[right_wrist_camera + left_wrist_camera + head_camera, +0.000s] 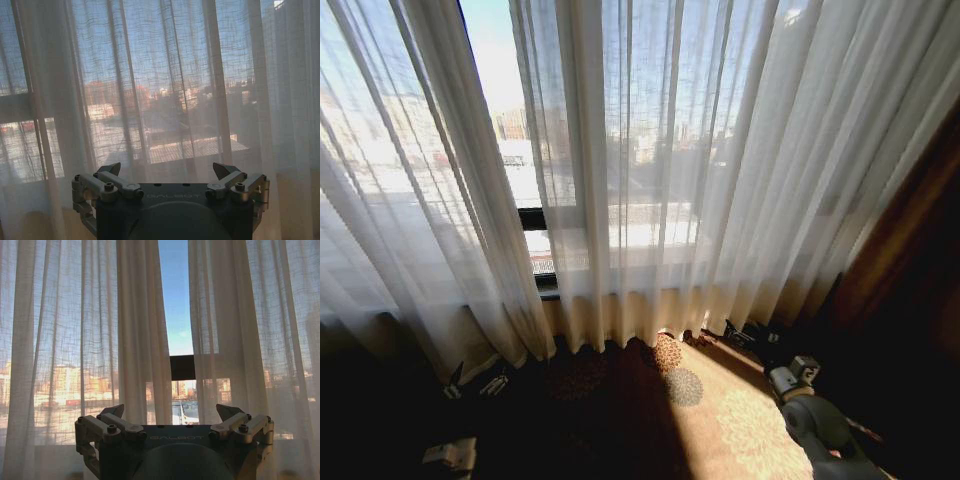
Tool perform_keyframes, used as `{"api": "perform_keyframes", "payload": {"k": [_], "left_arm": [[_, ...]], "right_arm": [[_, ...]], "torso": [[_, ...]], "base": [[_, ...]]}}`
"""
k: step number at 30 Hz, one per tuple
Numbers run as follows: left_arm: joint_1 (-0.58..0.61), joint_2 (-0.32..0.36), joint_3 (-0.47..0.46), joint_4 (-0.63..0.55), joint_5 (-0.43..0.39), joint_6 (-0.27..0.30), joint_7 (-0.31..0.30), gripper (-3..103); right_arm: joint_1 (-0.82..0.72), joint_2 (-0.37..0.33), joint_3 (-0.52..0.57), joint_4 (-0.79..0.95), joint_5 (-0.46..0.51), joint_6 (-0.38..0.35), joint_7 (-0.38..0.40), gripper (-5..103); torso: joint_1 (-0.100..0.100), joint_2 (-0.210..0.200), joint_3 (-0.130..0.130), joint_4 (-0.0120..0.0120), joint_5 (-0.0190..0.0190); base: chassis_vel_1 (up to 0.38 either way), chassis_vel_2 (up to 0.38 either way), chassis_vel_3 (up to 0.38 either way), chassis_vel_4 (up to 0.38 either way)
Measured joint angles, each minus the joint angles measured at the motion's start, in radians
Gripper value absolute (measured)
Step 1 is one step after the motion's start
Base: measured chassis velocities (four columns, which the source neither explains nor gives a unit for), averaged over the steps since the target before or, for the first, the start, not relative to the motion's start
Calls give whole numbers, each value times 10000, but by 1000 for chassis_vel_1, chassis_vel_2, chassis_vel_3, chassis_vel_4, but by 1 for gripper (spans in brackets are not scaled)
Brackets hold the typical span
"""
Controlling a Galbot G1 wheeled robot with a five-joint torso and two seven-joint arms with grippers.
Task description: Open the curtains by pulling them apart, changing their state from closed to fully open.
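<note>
**Sheer curtains part by a narrow gap at a sunlit window**

The curtains [650, 180], sheer cream panels in long vertical pleats, hang from above the head view's top edge down to the floor, so their rail is cut off. A narrow gap [495, 90] between the two panels bares a strip of blue sky and a dark window frame bar [532, 218]. City buildings beyond read only as blurred shapes through the weave. At the foot of the fabric, a patterned carpet [720, 400] catches a wedge of sunlight, while the corners either side lie in deep shadow and the left pincer's fingers show dimly in the left one.

The left pincer [170, 412] faces the gap from well back, its fingers spread apart and holding nothing, clear of the cloth. The right pincer [167, 170] faces the right-hand panel, likewise released and empty. The word "GALBOT" is legible on each wrist housing. In the head view, the right arm [815, 420] sits low at the right.
</note>
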Motion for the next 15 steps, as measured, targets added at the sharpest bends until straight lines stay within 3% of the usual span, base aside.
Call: {"api": "perform_keyframes", "payload": {"k": [10,11,12,15], "left_arm": [[0,0,0,0,0,0,0,100],[0,0,0,0,0,0,-1,100],[0,0,0,0,0,0,0,100],[0,0,0,0,0,0,-1,100]], "right_arm": [[705,662,-824,-521,-865,587,26,100],[739,676,-843,-577,-927,934,-12,100],[844,683,-892,-837,-929,1813,-153,100],[859,681,-907,-990,-902,2110,-192,100]], "torso": [[0,0,0,-1,-3],[0,0,0,-4,-3],[0,1,-1,-2,-5],[0,0,0,0,-1]], "base": [[0,0,0,0],[0,0,0,0],[0,0,0,0],[0,0,0,0]]}}
